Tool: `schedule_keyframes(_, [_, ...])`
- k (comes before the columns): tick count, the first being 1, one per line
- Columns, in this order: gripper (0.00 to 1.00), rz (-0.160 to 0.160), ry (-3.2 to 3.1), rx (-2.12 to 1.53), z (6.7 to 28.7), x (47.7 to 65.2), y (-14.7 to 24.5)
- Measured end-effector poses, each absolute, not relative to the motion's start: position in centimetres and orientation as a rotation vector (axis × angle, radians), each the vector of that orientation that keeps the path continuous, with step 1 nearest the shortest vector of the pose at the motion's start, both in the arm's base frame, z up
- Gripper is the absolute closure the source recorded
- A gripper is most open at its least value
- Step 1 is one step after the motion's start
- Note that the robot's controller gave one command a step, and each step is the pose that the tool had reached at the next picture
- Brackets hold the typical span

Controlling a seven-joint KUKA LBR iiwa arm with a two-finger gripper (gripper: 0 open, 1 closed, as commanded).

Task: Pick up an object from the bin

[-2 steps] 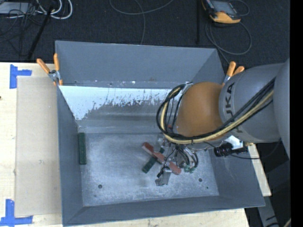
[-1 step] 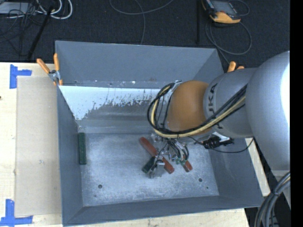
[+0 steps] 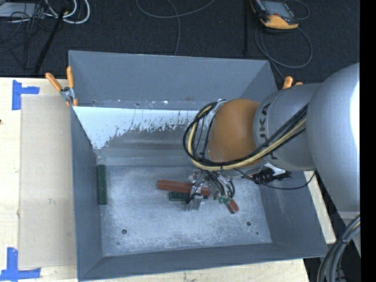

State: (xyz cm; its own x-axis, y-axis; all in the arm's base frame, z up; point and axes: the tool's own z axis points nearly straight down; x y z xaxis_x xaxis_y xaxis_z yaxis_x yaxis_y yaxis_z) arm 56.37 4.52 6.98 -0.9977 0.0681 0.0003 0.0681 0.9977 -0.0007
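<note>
Pincer (image 3: pixel 198 196) just right of red-brown bar (image 3: pixel 171 185) (bin (image 3: pixel 176 87) centre).

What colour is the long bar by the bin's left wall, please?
The bar is dark green; camera view shows it best.

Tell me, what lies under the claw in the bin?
A reddish-brown stick pokes out leftward from under the claw, a small dark green piece beside it. The claw covers the rest.

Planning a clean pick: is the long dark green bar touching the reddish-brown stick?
Apart. The camera view shows bare grey floor between the dark green bar and the reddish-brown stick.
</note>
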Motion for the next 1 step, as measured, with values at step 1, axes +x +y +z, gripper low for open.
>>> schedule_keyframes(1, [1.00, -0.002, -3.149, -0.115, 30.59, 55.46, 4.14])
